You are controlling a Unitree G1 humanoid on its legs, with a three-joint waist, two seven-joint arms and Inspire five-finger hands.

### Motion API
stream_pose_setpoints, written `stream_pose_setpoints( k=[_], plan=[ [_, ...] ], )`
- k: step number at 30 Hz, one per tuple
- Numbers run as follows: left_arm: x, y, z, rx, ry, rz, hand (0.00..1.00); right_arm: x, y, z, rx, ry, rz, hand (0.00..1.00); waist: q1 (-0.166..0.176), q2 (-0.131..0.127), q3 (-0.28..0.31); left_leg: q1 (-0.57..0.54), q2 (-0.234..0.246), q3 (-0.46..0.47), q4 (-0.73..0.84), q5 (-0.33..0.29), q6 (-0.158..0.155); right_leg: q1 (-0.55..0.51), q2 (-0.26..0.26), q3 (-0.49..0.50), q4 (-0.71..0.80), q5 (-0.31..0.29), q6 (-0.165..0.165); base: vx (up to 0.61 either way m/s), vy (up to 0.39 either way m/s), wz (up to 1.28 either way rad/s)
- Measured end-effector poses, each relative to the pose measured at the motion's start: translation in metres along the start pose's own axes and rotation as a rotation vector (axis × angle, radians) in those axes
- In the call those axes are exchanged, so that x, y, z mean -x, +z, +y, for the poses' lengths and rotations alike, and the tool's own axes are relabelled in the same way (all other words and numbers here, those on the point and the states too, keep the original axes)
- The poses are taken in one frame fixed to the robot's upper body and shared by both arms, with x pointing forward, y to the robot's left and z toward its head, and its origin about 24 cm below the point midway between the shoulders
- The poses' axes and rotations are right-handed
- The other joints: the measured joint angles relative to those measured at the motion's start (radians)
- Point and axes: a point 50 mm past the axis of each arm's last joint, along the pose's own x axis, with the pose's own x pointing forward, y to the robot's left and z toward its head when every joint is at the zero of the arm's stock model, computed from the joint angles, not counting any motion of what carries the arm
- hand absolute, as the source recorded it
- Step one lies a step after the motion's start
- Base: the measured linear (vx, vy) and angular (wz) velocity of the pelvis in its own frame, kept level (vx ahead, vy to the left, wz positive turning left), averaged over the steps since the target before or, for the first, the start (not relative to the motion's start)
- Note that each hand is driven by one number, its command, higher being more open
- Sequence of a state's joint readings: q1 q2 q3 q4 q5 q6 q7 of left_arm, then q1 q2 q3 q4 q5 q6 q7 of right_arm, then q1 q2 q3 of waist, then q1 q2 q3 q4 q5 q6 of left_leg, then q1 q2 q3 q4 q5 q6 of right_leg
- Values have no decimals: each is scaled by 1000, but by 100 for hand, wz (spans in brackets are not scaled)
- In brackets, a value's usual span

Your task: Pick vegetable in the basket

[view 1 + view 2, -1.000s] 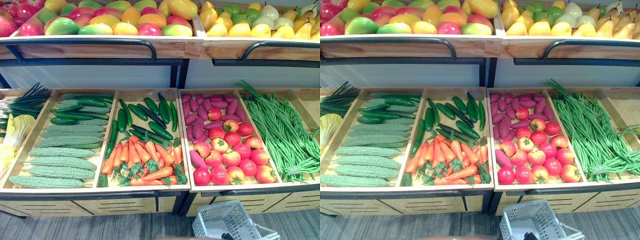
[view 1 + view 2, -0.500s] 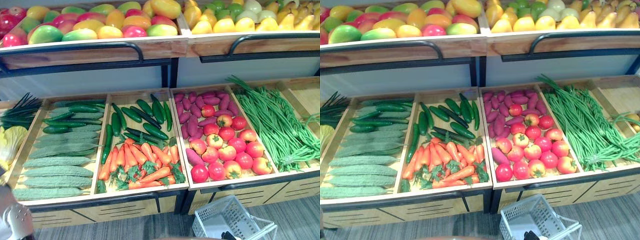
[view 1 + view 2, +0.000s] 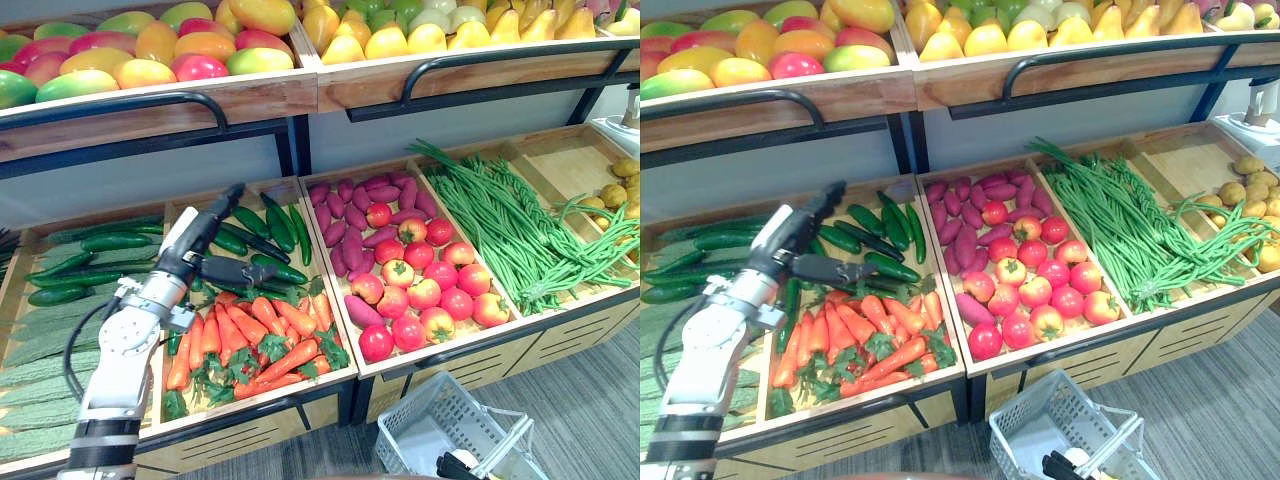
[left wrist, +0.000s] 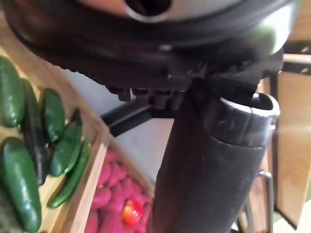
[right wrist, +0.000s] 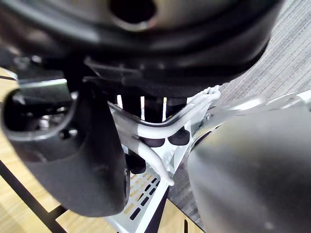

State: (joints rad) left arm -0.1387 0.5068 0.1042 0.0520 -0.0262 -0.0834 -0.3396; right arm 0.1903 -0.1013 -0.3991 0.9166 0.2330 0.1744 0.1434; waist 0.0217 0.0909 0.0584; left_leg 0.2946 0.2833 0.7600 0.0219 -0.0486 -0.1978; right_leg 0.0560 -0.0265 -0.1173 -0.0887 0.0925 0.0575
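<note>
The left arm [image 3: 118,365] comes in at 7 o'clock and reaches up toward 1 o'clock, with the wrist almost in line with the forearm. The left hand [image 3: 195,248] is spread: fingers straight toward 1 o'clock, thumb stretched toward 3 o'clock, nothing in it. The right hand [image 5: 160,63] sits low at 5 o'clock, fingers curled round the basket handle [image 5: 160,128].
</note>
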Motion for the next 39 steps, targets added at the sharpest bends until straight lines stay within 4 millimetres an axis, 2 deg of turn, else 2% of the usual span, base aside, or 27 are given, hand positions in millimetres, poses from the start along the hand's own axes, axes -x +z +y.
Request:
stream_pose_setpoints(
  k=[3,5,10,11,13,14,19,20,22,26,34,39],
  plan=[
    [-6,-19,-25,-16,-118,86,100,-1,0,2,15,9,0,0,-5,-7,4,1,-1,7,0,0,0,-5,0,7,3,0,0,-39,7,-6],
    [-6,-33,-48,-49,-217,145,100,-2,2,6,32,17,-2,0,-12,-18,10,1,-1,20,0,0,0,-11,1,13,7,0,0,-41,7,-8],
    [-3,-53,-87,-121,-325,229,100,-3,2,12,28,33,-3,0,-21,-38,15,1,-2,29,0,0,0,-21,1,20,16,0,0,-53,5,-6],
    [0,-58,-95,-218,-345,252,100,-3,2,14,41,40,0,0,-23,-44,13,1,-1,33,0,0,0,-27,3,26,21,-1,0,-77,3,-9],
    [1,-59,-93,-283,-352,250,100,-3,4,15,54,46,-4,0,-23,-44,13,0,-2,40,0,0,0,-37,3,33,31,-1,0,-102,-2,-9],
    [1,-53,-82,-367,-361,213,100,-4,6,16,55,48,-5,0,-21,-44,13,0,-2,42,0,0,0,-38,2,32,35,-1,0,-141,-10,0],
    [1,-35,-64,-447,-348,145,100,-4,7,16,56,50,0,0,-11,-42,12,-7,0,38,-2,0,0,-41,1,22,36,-1,0,-77,-9,5],
    [1,-26,-54,-496,-344,114,100,-4,7,15,55,49,0,0,-10,-43,11,-12,0,31,-2,0,0,-42,0,17,36,-1,0,-50,-19,14],
    [3,-1,-21,-602,-247,7,100,-4,6,14,49,45,5,0,1,-42,11,-18,1,25,-2,0,0,-43,-1,9,36,-1,0,-53,-15,13],
    [8,19,15,-673,-79,-82,100,-3,2,8,32,32,22,0,21,-39,1,-22,1,25,-2,0,0,-43,-2,4,35,-1,0,-21,-3,3],
    [12,31,8,-730,-116,-256,100,-2,1,5,16,30,35,0,21,-40,-5,-25,1,25,-1,0,0,-43,-3,1,31,0,0,-26,-6,1],
    [18,22,3,-721,-154,-240,100,-2,1,4,16,31,41,0,17,-39,-12,-25,1,27,-1,0,0,-43,-2,4,28,2,0,-14,-3,-1]
  ],
)
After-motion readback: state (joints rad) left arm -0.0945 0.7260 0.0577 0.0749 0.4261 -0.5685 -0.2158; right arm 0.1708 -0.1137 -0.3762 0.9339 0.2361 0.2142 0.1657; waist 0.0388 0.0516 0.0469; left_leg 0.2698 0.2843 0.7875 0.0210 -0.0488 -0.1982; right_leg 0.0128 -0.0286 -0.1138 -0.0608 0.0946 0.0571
